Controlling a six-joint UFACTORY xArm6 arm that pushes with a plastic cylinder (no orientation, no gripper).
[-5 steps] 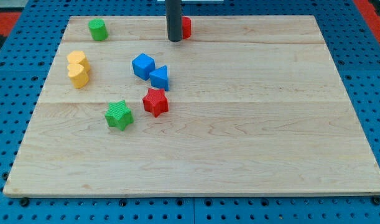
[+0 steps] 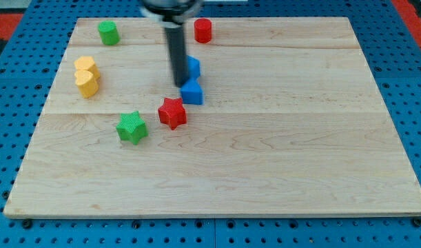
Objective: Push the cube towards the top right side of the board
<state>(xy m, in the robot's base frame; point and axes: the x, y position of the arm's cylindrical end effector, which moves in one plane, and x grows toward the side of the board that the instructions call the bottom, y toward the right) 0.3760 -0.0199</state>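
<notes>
The blue cube (image 2: 193, 67) sits on the wooden board (image 2: 279, 138), upper middle, partly hidden behind my rod. My tip (image 2: 180, 84) is at the cube's left side, touching or almost touching it. A second blue block (image 2: 192, 92), wedge-like, lies just below the cube and to the right of my tip.
A red star (image 2: 172, 112) lies below my tip. A green star (image 2: 131, 127) is further left. Two yellow blocks (image 2: 86, 76) sit at the left edge. A green cylinder (image 2: 108, 32) is at top left, a red cylinder (image 2: 202, 30) at top middle.
My rod moved down from beside the red cylinder to the left of the blue cube. The cube and the blue wedge have both shifted to the right.
</notes>
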